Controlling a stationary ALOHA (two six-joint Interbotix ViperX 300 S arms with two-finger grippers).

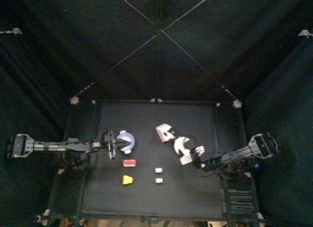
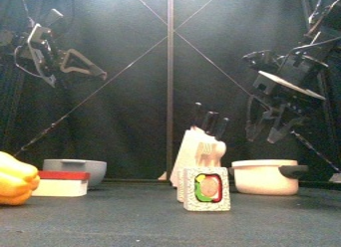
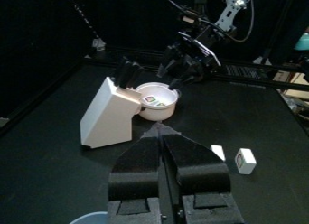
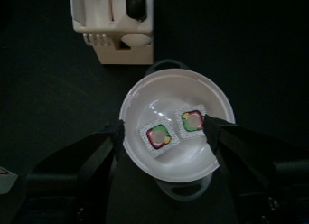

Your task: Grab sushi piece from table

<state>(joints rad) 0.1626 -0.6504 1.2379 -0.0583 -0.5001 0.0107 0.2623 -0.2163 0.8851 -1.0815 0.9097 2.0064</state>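
Two whitish sushi pieces lie on the black table (image 1: pixel 184 189), one (image 1: pixel 158 167) just behind the other (image 1: pixel 159 179); the left wrist view shows them side by side (image 3: pixel 218 152) (image 3: pixel 247 160). From the front, one sushi piece (image 2: pixel 204 188) stands near and large. My right gripper (image 4: pixel 169 160) hangs open over a white bowl (image 4: pixel 151 97), which holds two more sushi pieces (image 4: pixel 158 137) (image 4: pixel 191 120); nothing is between its jaws. My left gripper (image 3: pixel 162 142) is shut and empty, raised at the table's left.
A white knife block (image 1: pixel 164 132) stands behind the white bowl (image 1: pixel 184 148). At the left are a grey-blue bowl (image 1: pixel 126 137), a red block (image 1: pixel 128 162) and a yellow bell pepper. Black curtains close in the back, left and right.
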